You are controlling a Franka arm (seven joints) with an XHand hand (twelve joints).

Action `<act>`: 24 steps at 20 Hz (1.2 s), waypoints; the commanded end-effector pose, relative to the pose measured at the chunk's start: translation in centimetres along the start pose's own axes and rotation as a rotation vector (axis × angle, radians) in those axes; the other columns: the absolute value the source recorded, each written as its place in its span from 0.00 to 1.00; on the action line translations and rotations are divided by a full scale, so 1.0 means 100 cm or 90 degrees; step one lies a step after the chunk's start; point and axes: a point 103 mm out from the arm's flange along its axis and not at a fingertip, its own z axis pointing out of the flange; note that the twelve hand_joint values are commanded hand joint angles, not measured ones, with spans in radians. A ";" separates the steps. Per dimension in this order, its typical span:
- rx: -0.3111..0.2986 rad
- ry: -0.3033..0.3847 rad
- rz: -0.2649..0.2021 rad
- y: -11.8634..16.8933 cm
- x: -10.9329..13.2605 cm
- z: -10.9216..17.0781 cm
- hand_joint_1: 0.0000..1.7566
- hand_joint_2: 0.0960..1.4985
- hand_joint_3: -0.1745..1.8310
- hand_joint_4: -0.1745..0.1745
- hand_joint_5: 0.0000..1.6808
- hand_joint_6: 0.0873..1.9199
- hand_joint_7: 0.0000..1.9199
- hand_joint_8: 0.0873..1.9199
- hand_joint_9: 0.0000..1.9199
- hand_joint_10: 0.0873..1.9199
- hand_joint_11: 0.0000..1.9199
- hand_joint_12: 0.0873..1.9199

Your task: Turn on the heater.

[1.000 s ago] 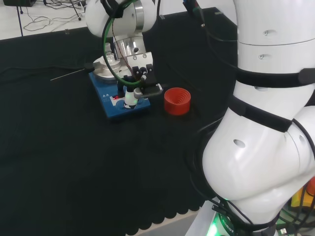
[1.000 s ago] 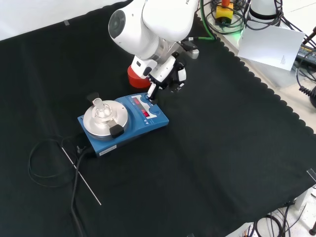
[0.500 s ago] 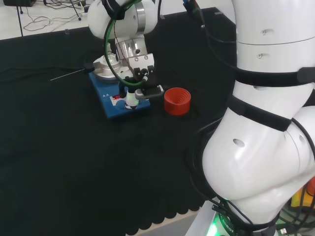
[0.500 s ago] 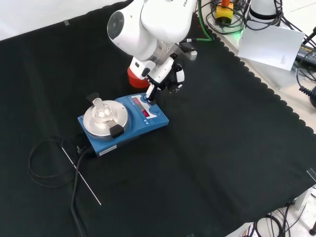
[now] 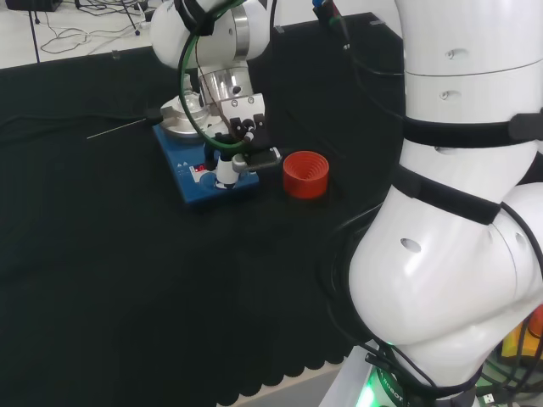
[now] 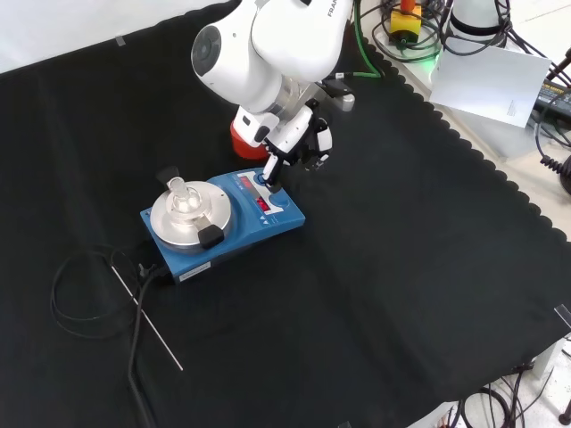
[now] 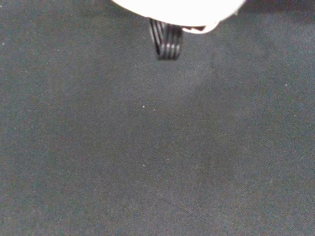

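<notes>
Now the robot hand (image 6: pixel 299 143), one finger extended, touches the heater (image 6: pixel 223 227) front panel.

We see a blue heater (image 6: pixel 234 234) w/ silver round top plate (image 6: pixel 190 214) and what looks like a red display strip (image 6: pixel 260 200); red ribbed ring (image 5: pixel 305 174); black-and-white hand (image 5: pixel 242 144); black cloth (image 6: pixel 375 294).

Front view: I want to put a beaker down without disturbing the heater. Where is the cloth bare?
Bare cloth stretches right of and below the heater. Crowded: the hand and red ring above it, and the cable and thin rod at its lower left.
</notes>
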 end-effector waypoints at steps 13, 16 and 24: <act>0.007 -0.004 0.001 0.008 0.002 0.008 0.83 0.42 0.63 0.35 0.17 0.42 0.84 0.81 0.86 0.78 0.61 0.73; 0.007 -0.003 0.001 0.008 0.001 0.009 0.83 0.42 0.63 0.35 0.17 0.42 0.84 0.81 0.86 0.78 0.61 0.73; 0.008 -0.005 0.005 0.009 0.002 0.010 0.83 0.42 0.63 0.35 0.17 0.42 0.84 0.81 0.86 0.78 0.61 0.73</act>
